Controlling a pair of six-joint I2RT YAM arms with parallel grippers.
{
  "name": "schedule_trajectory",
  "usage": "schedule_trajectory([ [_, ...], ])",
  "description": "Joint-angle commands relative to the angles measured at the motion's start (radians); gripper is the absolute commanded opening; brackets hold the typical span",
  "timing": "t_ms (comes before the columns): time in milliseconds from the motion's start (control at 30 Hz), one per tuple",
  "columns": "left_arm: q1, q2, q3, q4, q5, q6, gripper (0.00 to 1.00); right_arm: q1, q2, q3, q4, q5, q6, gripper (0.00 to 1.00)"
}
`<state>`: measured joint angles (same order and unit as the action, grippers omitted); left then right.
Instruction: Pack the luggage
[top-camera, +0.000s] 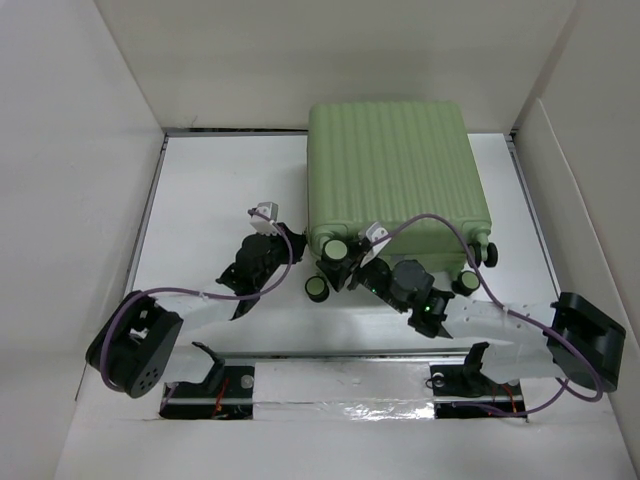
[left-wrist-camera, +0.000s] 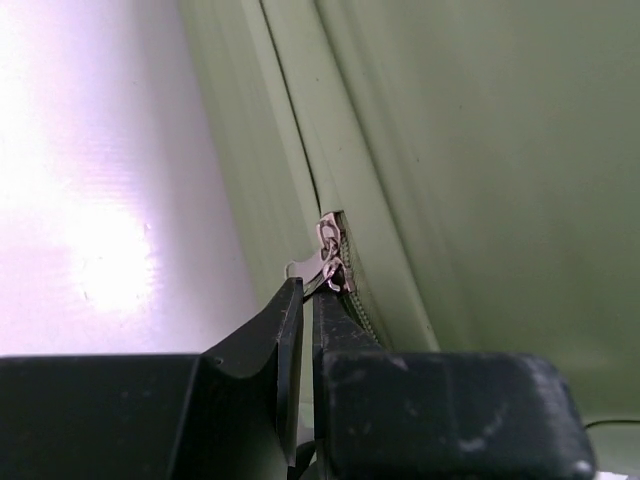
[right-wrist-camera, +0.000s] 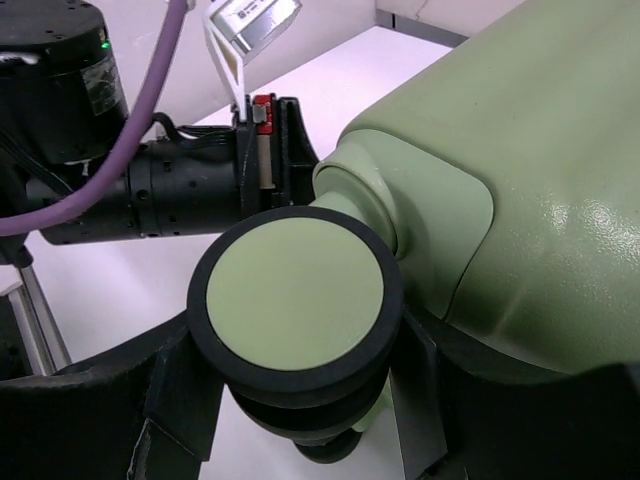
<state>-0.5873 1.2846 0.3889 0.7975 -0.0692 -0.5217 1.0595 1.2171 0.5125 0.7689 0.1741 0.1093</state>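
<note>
1. At the near edge, my two bases are bolted by a silvery strip (top-camera: 340, 412) that runs across the white table (top-camera: 200, 190).
2. Surface: matte white. The left wrist view shows a strong patch of glare on it just beside the case.
3. My left gripper (left-wrist-camera: 303, 305) has its fingers pressed fully together. Their tips pinch the metal zipper pull (left-wrist-camera: 330, 255) on the seam along the side of the luggage (top-camera: 395, 170).
4. My right gripper (right-wrist-camera: 295, 400) has its fingers partway apart, one on either side of a caster wheel (right-wrist-camera: 295, 295) with a black tyre and a green face. Both fingers look pressed against it. This wheel sits at the near-left corner of the case. My left arm (right-wrist-camera: 150, 190) shows just behind it.
5. The luggage lies flat and closed with its ribbed green shell up, right of the table's centre. Its wheeled end faces my bases and its far end is close to the back wall (top-camera: 330, 50).
6. Room: plain white panels close in the table on the left (top-camera: 60, 200), the right (top-camera: 600, 200) and the far side.
</note>
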Motion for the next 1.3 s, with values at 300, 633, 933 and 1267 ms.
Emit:
schedule_trajectory([
  [300,0.133,-0.168,-0.064,-0.053,-0.311,-0.214,0.75,0.075,0.137,0.210,0.110,-0.214,0.053,0.00],
  [633,0.133,-0.692,-0.022,-0.461,-0.348,-0.304,0.95,0.151,0.176,0.415,-0.168,-0.041,0.006,0.99],
  [933,0.133,-0.943,0.126,-0.581,-0.133,-0.229,0.99,0.160,-0.178,0.405,-0.424,0.022,-0.124,1.00],
  [1267,0.133,-0.880,0.312,-0.696,0.011,-0.083,0.99,0.050,-0.672,0.400,-0.809,0.622,-0.217,1.00],
])
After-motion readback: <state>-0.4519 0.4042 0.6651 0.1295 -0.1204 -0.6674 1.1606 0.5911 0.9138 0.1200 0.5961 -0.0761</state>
